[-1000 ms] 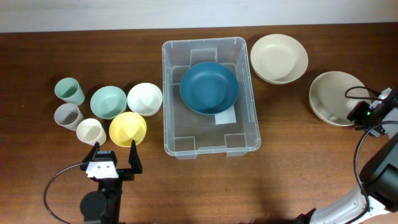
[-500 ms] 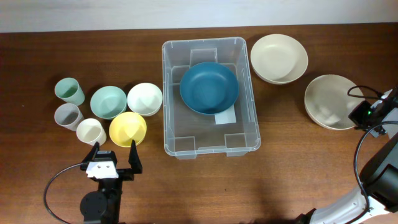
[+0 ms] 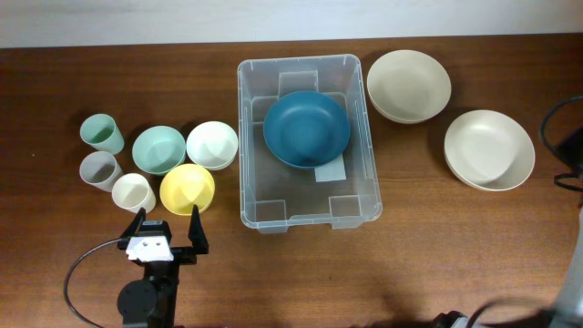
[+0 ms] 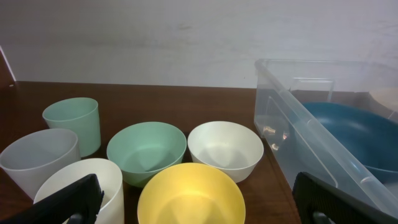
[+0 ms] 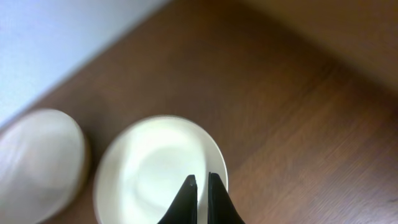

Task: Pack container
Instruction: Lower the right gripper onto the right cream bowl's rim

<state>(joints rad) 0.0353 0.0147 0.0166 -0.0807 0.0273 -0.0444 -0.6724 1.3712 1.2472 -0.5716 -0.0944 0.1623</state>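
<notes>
**One bowl packed, eight pieces of tableware left outside**

The container (image 3: 244,146) sits in the middle of the worktop (image 3: 437,237), long side running away from the robot. It holds a single item, a dark blue bowl (image 3: 306,128) lying in its far half; the near half is bare. By that count the packing has barely begun.

Left of the container, a mint bowl (image 3: 158,149), a white bowl (image 3: 211,144) and a yellow bowl (image 3: 187,189) cluster close together. Beside them are three cups: mint (image 3: 101,133), grey (image 3: 98,169) and white (image 3: 133,192). To its right lie two cream bowls, one (image 3: 408,85) near the far corner and one (image 3: 489,149) further out.

The left end effector (image 3: 167,219) rests near the front edge with its fingers spread wide, empty and aimed at the yellow bowl. The right end effector (image 5: 201,180) hangs above the outer cream bowl, fingers pressed together and gripping nothing.

The container is clear plastic, rectangular, with a rounded rim and moulded ridges. A white label (image 3: 330,171) shows on its base, partly under the blue bowl.
</notes>
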